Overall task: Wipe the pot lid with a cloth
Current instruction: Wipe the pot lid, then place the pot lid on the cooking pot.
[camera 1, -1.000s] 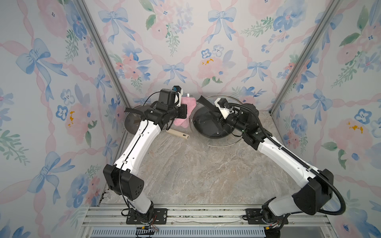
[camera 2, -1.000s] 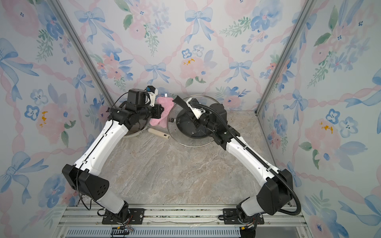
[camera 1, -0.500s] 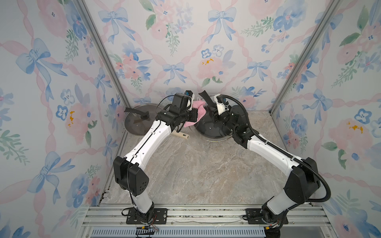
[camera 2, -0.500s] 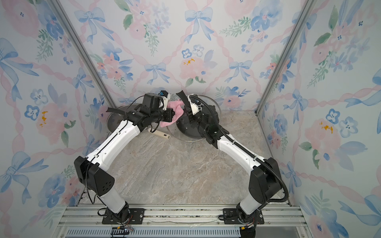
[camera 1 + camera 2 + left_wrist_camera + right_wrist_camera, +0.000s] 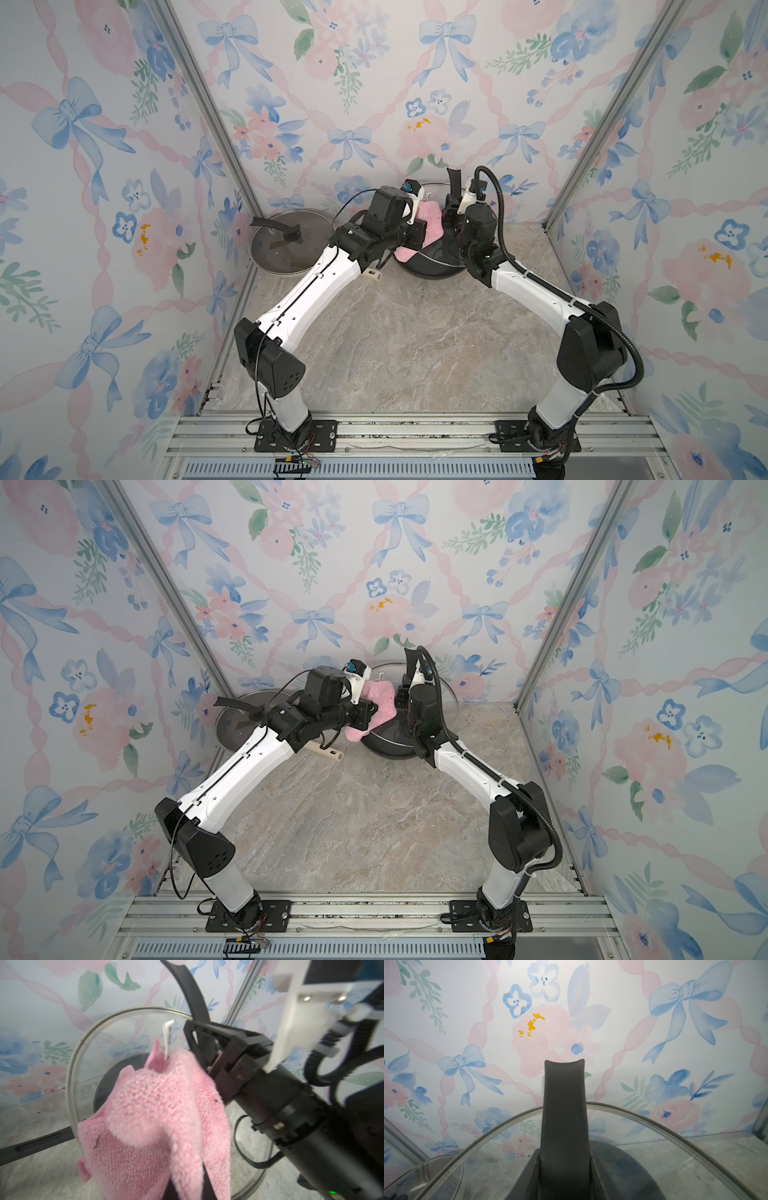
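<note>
The glass pot lid (image 5: 434, 183) (image 5: 454, 704) stands tilted on edge at the back, over a black pan. My right gripper (image 5: 452, 212) (image 5: 405, 698) is shut on the lid's black handle (image 5: 455, 178) (image 5: 563, 1105), which fills the middle of the right wrist view with the lid's rim (image 5: 654, 1124) arcing behind it. My left gripper (image 5: 420, 232) (image 5: 368, 712) is shut on the fuzzy pink cloth (image 5: 428, 222) (image 5: 380, 706) (image 5: 153, 1109), which hangs against the lid's glass (image 5: 76, 1068). The cloth hides the left fingertips.
A second glass lid (image 5: 291, 245) lies at the back left corner. The black pan (image 5: 432, 268) sits under the held lid, with a cream handle end (image 5: 372, 274) sticking out below my left arm. The patterned walls stand close behind and beside.
The right arm has swung the lid back and up from facing the camera to nearly on edge. The left arm has moved right, bringing the cloth onto the lid.
</note>
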You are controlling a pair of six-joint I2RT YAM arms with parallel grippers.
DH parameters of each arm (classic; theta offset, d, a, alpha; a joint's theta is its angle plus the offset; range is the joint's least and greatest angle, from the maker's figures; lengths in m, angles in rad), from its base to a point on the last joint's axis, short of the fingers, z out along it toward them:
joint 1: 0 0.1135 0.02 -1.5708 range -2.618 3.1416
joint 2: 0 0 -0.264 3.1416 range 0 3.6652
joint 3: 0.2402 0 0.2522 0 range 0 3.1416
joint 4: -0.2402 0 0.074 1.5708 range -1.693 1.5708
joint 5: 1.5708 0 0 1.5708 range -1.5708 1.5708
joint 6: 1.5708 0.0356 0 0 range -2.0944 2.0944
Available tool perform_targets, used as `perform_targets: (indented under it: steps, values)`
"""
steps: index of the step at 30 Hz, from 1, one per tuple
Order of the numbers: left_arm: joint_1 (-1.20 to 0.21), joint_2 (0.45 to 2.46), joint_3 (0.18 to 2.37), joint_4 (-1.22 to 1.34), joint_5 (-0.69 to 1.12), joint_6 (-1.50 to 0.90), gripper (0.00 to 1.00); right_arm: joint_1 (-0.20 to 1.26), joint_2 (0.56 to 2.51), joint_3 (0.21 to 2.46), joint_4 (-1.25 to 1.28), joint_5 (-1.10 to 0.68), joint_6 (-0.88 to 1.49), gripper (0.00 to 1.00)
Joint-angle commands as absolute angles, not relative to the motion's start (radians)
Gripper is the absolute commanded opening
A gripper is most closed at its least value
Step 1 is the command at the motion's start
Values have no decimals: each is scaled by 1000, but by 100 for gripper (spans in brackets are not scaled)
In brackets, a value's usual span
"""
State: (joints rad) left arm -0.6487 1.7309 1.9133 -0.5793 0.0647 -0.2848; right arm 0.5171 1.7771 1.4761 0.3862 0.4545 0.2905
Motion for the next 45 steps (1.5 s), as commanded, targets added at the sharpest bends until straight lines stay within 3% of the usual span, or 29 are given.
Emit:
perform_targets:
  steps: [1,10,23,28,35,45]
  values:
    - [-666,1796,1929,-584,87,-286,4,532,1805,1611,501,516,459,0]
    - [-693,1822,1788,-586,38,-349,3,511,1870,1718,453,560,572,0]
    - [-597,1490,1501,-612,-208,-384,5,501,2108,1894,589,545,89,0]
    - [-597,1418,1452,-612,-266,-379,5,483,2218,2006,497,496,83,0]
    - [-595,1341,1396,-612,-347,-443,5,462,2313,2008,589,435,35,0]
    - [-595,1280,1370,-614,-415,-491,5,461,2364,2006,487,418,6,0]
